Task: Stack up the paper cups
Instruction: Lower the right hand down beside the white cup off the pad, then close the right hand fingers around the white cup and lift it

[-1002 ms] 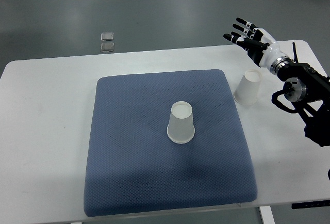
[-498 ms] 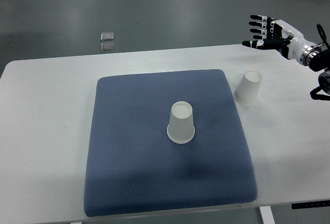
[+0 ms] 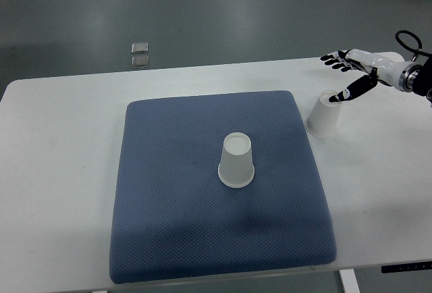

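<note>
White table (image 3: 61, 171), blue mat (image 3: 175, 225), two upturned unmarked paper cups (image 3: 237, 161), right robot hand (image 3: 352, 71) spread.

The right hand (image 3: 351, 73) reaches in from the right edge, near the desk's far right corner, fingers spread, thumb pointing down.

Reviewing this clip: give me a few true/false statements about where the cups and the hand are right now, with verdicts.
1. Both paper cups stand upside down. True.
2. The cup on the mat is already stacked on the other. False: it stands alone near the middle of the blue mat.
3. The second cup stands on the white table, just off the mat's right edge. True.
4. The right hand grips the second cup. False: it is open above it, holding nothing.
</note>
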Available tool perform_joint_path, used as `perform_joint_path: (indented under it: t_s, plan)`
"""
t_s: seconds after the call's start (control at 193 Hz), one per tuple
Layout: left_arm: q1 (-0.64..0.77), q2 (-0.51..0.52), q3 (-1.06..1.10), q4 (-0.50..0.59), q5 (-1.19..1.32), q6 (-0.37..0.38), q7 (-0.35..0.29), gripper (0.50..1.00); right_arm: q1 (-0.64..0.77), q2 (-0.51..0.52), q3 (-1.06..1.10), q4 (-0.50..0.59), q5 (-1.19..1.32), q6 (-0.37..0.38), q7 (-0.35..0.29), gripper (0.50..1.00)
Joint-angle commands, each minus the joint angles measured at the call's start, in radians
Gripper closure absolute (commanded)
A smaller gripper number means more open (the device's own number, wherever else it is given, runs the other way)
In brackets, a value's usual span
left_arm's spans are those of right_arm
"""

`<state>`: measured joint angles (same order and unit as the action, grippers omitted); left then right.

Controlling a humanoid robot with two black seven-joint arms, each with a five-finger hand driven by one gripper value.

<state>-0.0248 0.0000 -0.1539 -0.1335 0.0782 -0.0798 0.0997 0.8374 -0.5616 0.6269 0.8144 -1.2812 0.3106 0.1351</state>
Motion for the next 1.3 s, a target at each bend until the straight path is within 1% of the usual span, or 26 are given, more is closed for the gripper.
perform_joint_path:
  t_s: [0.0, 0.187, 0.327, 0.478, 0.556, 0.628, 0.763, 1.033, 1.293]
  plan:
    - [-0.001, 0.000, 0.001, 0.000, 0.000, 0.000, 0.000, 0.500, 0.026, -0.007, -0.064, 0.000, -0.009, -0.004, 0.000, 0.593]
    - [0.000, 0.000, 0.001, 0.000, 0.000, 0.000, 0.000, 0.500, 0.037, 0.000, -0.115, -0.001, -0.036, -0.016, 0.000, 0.599]
    - [0.000, 0.000, 0.001, 0.000, 0.000, 0.000, 0.000, 0.500, 0.043, 0.006, -0.170, -0.005, -0.056, -0.053, -0.002, 0.609]
    - [0.000, 0.000, 0.001, 0.000, 0.000, 0.000, 0.000, 0.500, 0.052, 0.009, -0.205, -0.012, -0.061, -0.059, -0.002, 0.636]
    - [0.000, 0.000, -0.001, 0.000, 0.000, 0.000, 0.000, 0.500, 0.052, 0.011, -0.211, -0.014, -0.066, -0.065, -0.003, 0.660]
    - [0.000, 0.000, 0.001, 0.000, 0.000, 0.000, 0.000, 0.500, 0.052, 0.014, -0.216, -0.015, -0.086, -0.065, -0.003, 0.666]
    - [0.000, 0.000, -0.001, 0.000, 0.000, 0.000, 0.000, 0.500, 0.052, 0.014, -0.231, -0.015, -0.102, -0.090, -0.005, 0.668]
    - [0.000, 0.000, 0.001, 0.000, 0.000, 0.000, 0.000, 0.500, 0.058, 0.016, -0.246, -0.015, -0.107, -0.091, -0.006, 0.679]
    - [0.000, 0.000, 0.001, 0.000, 0.000, 0.000, 0.000, 0.500, 0.057, 0.020, -0.248, -0.015, -0.129, -0.097, -0.006, 0.709]
